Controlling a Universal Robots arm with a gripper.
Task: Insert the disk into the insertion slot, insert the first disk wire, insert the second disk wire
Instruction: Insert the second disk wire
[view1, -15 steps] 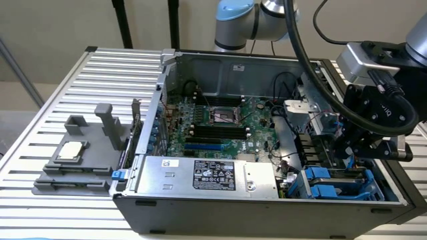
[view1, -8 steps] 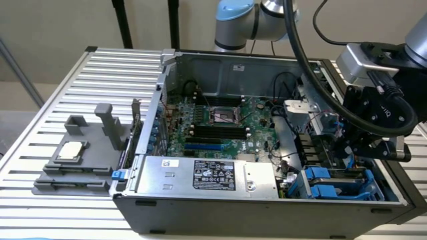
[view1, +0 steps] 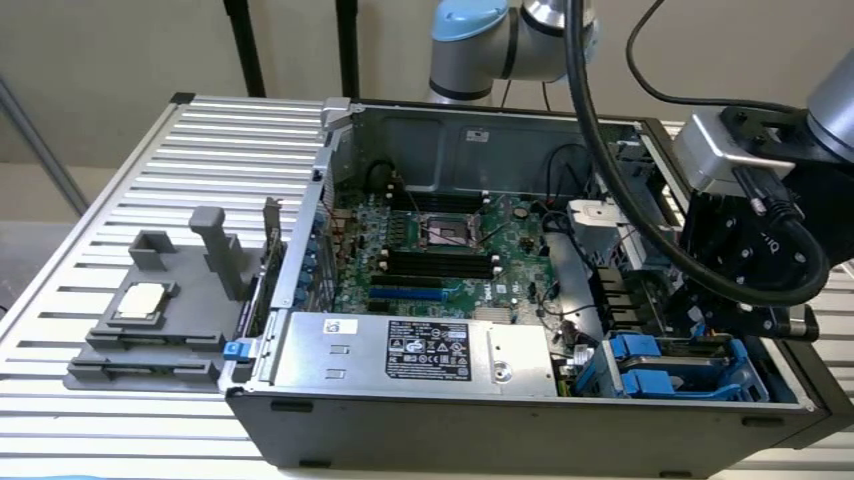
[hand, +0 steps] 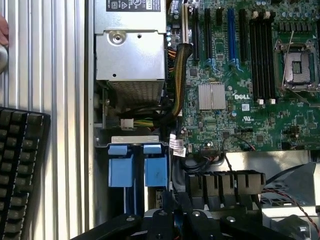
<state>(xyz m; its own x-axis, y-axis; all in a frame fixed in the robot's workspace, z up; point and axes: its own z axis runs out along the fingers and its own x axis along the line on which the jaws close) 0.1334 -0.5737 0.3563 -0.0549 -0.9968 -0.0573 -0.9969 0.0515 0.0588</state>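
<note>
The insertion slot (view1: 667, 372) (hand: 136, 170) is the drive bay at the near corner of the dark grey case, on the exterior view's right, marked by two bright blue tabs and blue rails. The disk's silver body is hidden; I cannot tell whether it sits behind the tabs. My gripper (view1: 721, 318) (hand: 175, 205) hangs inside the case right beside the blue tabs, its dark fingers nearly closed, most likely on something thin between them. A white connector on yellow and black wires (hand: 129, 123) lies between the bay and the power supply. I cannot tell which cables are the disk wires.
The silver power-supply box (view1: 400, 350) (hand: 130, 55) fills the case's near side, next to the green motherboard (view1: 454, 250) (hand: 250, 75). A grey fixture with a chip (view1: 147, 305) stands on the slatted table (view1: 80, 410). A black keyboard (hand: 20, 175) lies outside the case wall.
</note>
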